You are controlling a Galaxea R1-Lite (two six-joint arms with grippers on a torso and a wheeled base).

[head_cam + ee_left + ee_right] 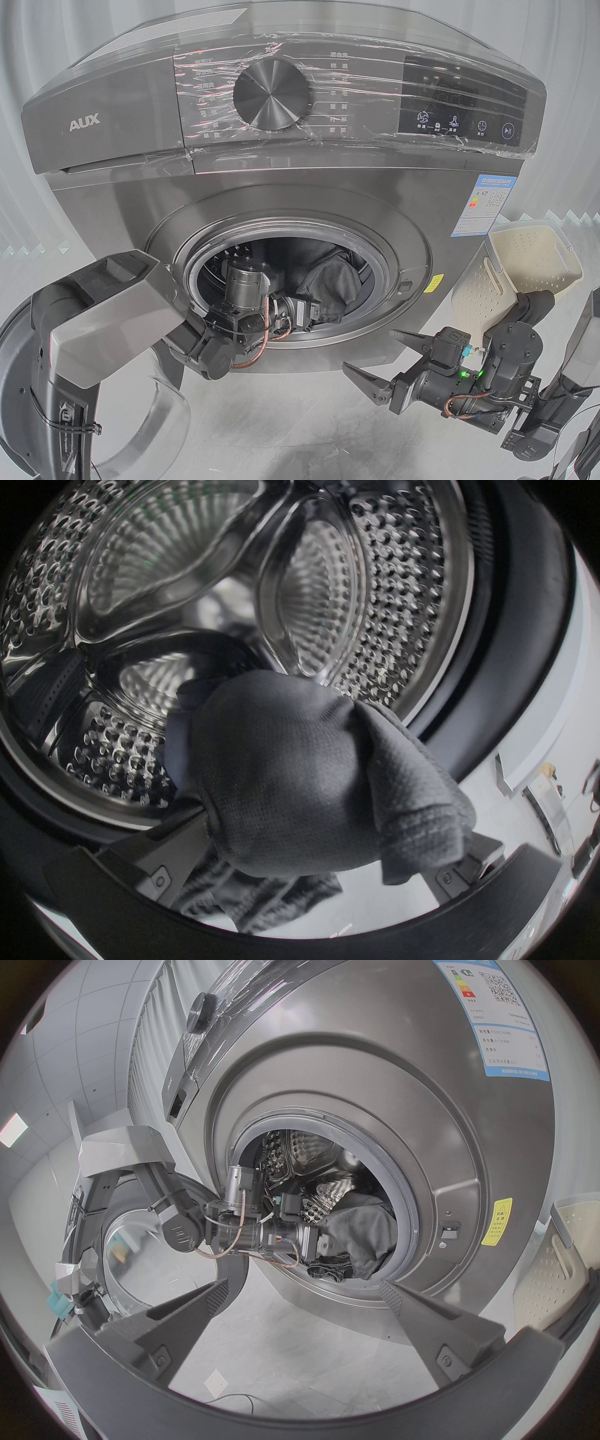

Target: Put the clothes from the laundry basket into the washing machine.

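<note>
The grey washing machine [294, 187] stands with its round opening [382, 250] uncovered. My left arm reaches into that opening. A dark grey garment [331, 281] bulges over my left gripper [322, 299] at the mouth of the drum [387, 574]. In the left wrist view the garment [300, 774] lies between and over the fingers [465, 858], which stand wide apart; the tips are hidden. My right gripper [369, 351] hangs open and empty, low in front of the machine. The cream laundry basket [531, 256] leans at the machine's right.
The machine's glass door [144, 425] is swung open at the lower left, beside my left arm. A dark piece [537, 303] sits at the basket's lower rim, just behind my right wrist. Pale floor [300, 425] spreads before the machine.
</note>
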